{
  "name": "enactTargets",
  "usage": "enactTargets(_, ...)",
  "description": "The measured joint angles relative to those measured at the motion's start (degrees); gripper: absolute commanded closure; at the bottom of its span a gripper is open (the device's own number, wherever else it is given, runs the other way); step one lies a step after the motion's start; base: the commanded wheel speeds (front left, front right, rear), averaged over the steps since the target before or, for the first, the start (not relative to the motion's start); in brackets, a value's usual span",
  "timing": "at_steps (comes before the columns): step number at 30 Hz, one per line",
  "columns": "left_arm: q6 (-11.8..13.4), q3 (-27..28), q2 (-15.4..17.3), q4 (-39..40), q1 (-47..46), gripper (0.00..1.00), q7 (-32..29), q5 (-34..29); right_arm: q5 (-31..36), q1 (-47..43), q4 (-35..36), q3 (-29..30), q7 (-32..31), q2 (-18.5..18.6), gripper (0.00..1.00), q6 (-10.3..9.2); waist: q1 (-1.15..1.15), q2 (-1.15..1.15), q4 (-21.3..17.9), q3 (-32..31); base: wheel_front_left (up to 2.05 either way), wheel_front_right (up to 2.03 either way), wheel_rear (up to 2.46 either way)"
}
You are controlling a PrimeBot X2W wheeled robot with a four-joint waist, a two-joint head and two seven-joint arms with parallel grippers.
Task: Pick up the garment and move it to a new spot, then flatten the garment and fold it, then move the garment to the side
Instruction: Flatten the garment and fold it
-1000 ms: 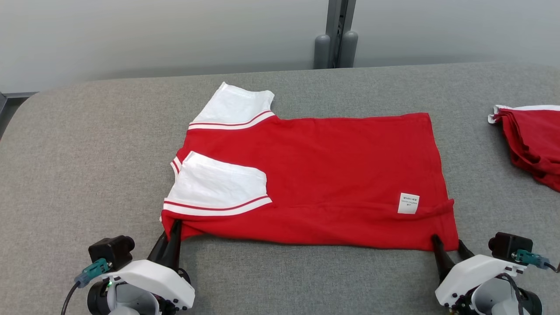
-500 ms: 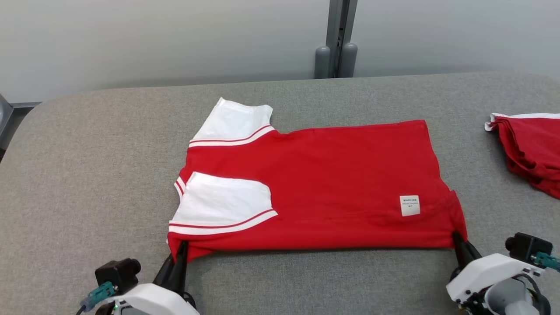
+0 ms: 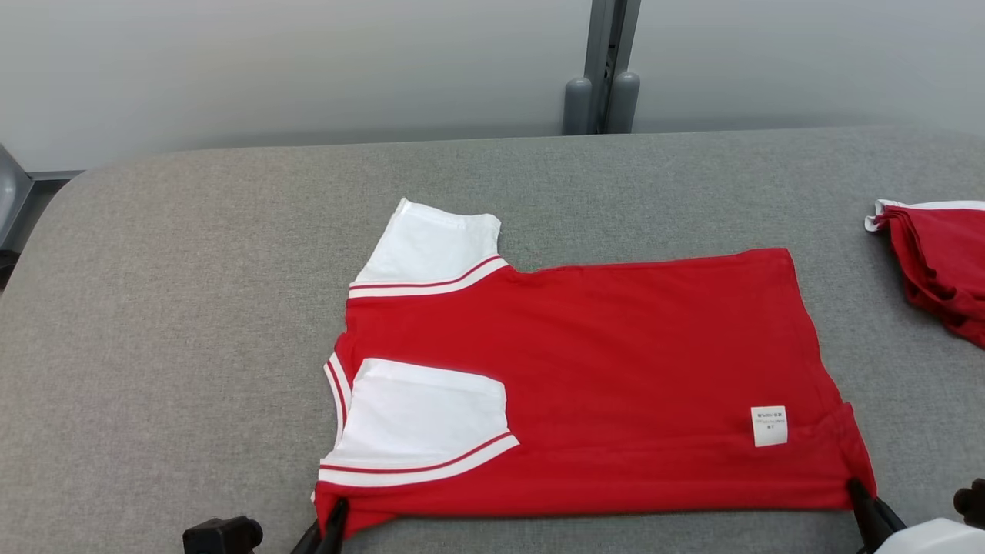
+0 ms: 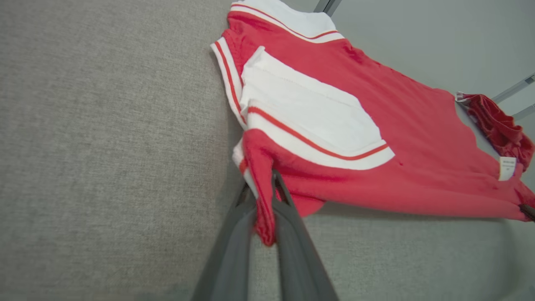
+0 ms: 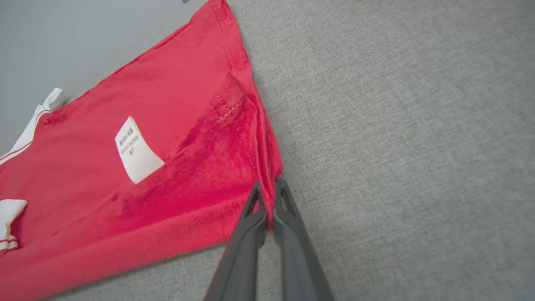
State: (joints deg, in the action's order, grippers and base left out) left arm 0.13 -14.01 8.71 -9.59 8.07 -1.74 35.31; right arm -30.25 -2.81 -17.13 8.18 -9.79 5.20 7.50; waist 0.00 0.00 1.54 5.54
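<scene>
Both clamped: left pincer (image 3: 332,525) grips the red T-shirt (image 3: 600,369) lower left — right pincer (image 3: 863,496) pinches its hem corner lower right.

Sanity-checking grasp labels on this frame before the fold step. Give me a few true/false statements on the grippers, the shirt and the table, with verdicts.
1. The left gripper is shut on the red garment at its near corner, by the sleeve. True.
2. The right gripper is shut on the garment's near hem corner, close to the white label. True.
3. Both sleeves lie spread out past the body. False: the near white sleeve is folded in over the red body.
4. The label is hidden underneath. False: it faces up in plain sight.
5. This is the one garment on the grey table. False: a second red garment lies bunched at the robot's right.
</scene>
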Motion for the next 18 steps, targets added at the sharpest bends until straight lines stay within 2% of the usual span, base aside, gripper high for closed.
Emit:
enactTargets(6,1.00,-0.54,0.49,2.08,1.74,1.00,-2.22,0.10,0.14,-2.90,2.98,1.41,-2.38,-1.66,1.00,-0.01,0.00,0.00,-0.47,0.16,0.00,0.00,0.00)
enactTargets(7,1.35,-0.62,0.81,2.12,1.91,0.81,-2.37,-0.03,0.14,-3.13,3.18,1.41,-2.53,-1.80,0.99,0.00,0.00,0.00,-0.57,0.16,0.00,0.00,0.00)
enactTargets(8,1.66,-0.68,1.21,2.15,2.05,0.53,-2.80,-0.40,0.16,-3.42,3.30,1.37,-2.77,-1.92,0.75,0.00,0.00,0.00,-0.67,0.14,0.00,0.00,0.00)
enactTargets(9,1.99,-0.76,1.47,2.16,2.11,0.15,-3.35,-0.52,0.19,-3.57,3.41,1.36,-2.89,-2.09,0.56,-0.01,0.00,0.00,-0.81,0.12,0.00,0.00,0.00)
enactTargets(10,2.09,-0.85,1.62,2.23,2.19,0.00,-4.14,-0.48,0.19,-3.62,3.58,1.46,-2.89,-2.22,0.16,-0.01,0.00,0.00,-0.99,0.09,0.00,0.00,0.00)
enactTargets(11,2.27,-0.87,1.74,2.52,2.35,0.00,-4.66,-0.38,0.19,-3.63,3.82,1.61,-2.91,-2.25,0.00,0.00,0.00,0.00,-1.16,0.08,0.00,0.00,0.00)
enactTargets(17,3.49,0.43,4.50,5.46,3.11,0.00,-6.58,-0.51,1.14,-3.93,5.72,3.36,-2.76,-2.38,0.00,-0.02,0.00,0.00,-2.16,0.38,0.00,0.00,0.00)
enactTargets(18,4.01,0.81,5.80,6.30,2.57,0.00,-6.81,-1.45,1.79,-3.91,6.90,4.39,-2.52,-2.37,0.00,-0.02,0.00,0.00,-2.54,0.55,0.00,0.00,0.00)
